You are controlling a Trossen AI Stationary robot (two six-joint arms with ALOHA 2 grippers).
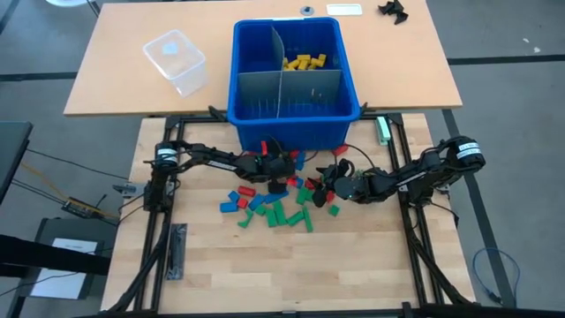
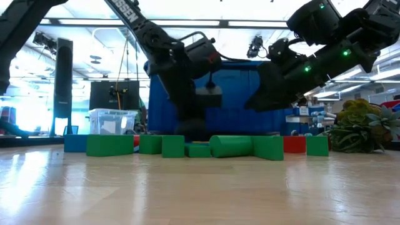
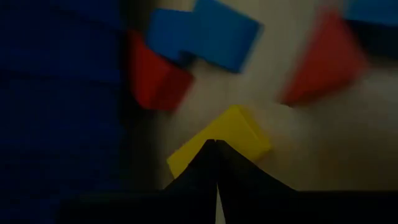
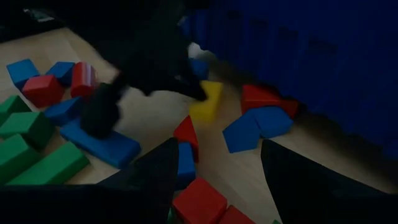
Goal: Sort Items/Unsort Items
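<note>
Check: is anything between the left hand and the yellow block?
Nothing visible. The left hand is shut, fingertips on the yellow block. The blue bin stands just behind, other blocks lie beside it.

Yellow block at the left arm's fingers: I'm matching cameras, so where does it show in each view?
Left wrist view: the yellow block sits mid-picture, at the fingertips.
Right wrist view: mid-picture, beside the left gripper.
High view: not seen; the left gripper hides that spot.
Low view: not seen behind the green blocks.
Shared landmark: the blue bin, close behind it.
</note>
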